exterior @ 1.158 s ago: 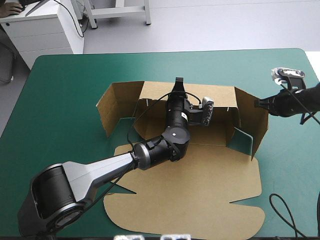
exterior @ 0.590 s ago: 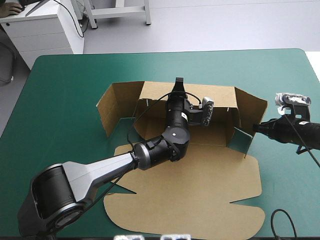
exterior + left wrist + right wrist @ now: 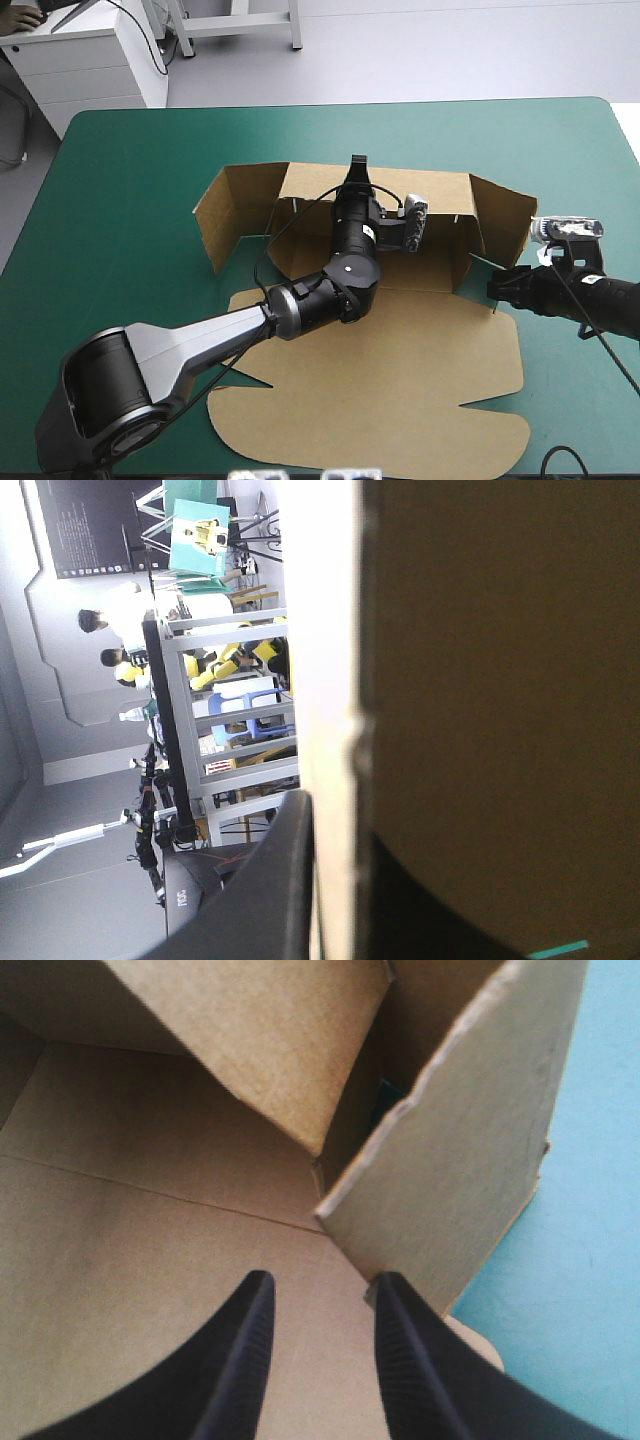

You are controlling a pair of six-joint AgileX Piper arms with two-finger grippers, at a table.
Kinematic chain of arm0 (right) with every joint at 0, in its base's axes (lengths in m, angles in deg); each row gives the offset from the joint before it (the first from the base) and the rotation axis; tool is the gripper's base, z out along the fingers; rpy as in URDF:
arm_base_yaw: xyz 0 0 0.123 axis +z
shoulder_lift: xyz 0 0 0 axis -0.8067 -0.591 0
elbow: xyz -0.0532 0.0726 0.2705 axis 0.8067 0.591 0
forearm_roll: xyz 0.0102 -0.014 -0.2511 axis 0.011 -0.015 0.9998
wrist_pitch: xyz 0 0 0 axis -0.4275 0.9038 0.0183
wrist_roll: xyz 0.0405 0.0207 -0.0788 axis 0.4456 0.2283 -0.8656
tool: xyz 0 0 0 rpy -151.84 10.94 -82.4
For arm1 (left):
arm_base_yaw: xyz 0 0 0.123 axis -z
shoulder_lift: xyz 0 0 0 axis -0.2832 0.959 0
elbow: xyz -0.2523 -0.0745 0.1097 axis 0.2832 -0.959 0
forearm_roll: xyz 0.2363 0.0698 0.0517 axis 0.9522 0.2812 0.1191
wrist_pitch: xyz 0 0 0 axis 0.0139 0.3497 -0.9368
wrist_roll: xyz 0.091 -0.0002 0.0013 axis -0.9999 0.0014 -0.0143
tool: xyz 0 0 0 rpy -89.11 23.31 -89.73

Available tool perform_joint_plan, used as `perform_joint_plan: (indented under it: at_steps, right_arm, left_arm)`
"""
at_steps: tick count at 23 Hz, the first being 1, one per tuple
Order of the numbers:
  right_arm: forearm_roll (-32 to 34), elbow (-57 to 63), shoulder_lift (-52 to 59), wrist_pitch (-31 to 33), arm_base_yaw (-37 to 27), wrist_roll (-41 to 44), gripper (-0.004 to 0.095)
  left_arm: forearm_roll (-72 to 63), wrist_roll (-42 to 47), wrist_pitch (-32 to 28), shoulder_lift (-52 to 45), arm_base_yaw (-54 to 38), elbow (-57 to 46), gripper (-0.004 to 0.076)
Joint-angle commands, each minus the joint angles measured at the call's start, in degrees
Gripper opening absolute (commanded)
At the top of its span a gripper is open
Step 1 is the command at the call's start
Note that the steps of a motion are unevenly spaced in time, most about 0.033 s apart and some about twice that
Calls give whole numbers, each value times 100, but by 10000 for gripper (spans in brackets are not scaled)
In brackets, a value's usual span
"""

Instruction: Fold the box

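Observation:
The brown box [image 3: 400, 380] lies mid-table with its back wall [image 3: 445, 195], left wall [image 3: 222, 215] and right wall [image 3: 505, 225] raised and its lid flat toward the near edge. My left gripper [image 3: 357, 163] reaches across the box floor and is shut on the back wall's top edge. In the left wrist view the board's pale edge [image 3: 330, 680] runs between the black fingers [image 3: 280, 890]. My right gripper [image 3: 493, 288] is at the right wall's near corner. It is open [image 3: 322, 1285], low over the board, with the wall's flap [image 3: 460, 1160] just ahead of one finger.
The teal-green cover [image 3: 130, 200] shows bare to the left of the box and beyond it. The table's right edge [image 3: 630, 140] is close behind the right arm. A strip of cover [image 3: 590, 1210] lies just outside the right wall.
My right gripper has come from outside the right wall's far end, moving nearer and leftward to the wall's near corner. The left arm and the box have not moved.

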Motion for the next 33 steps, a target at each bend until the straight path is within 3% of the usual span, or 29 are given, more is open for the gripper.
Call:
perform_joint_plan:
  at_steps: [1, 4, 8, 10, 12, 13, 33]
  right_arm:
    - [-159, -131, 77, -173, 139, -17, 427]
    - [61, -131, 77, -490, 140, 4, 427]
    - [164, -131, 65, -1570, 140, -16, 407]
    - [164, -131, -4, -2086, 140, -16, 328]
    - [187, -131, -225, -2075, 140, -16, 7]
    - [204, -131, -309, -1983, 140, -16, -9]
    - [165, -131, -643, -1665, 140, -59, 0]
  left_arm:
    - [-18, 28, -70, -278, 66, 99, -8]
    - [-18, 28, -70, -278, 66, 99, -8]
    - [-18, 28, -58, -278, 66, 99, -8]
    - [-18, 28, -92, -278, 66, 99, -8]
    - [-18, 28, -114, -278, 66, 99, -8]
    - [-18, 28, -104, -278, 66, 99, -8]
    - [8, 131, -104, -278, 66, 99, -8]
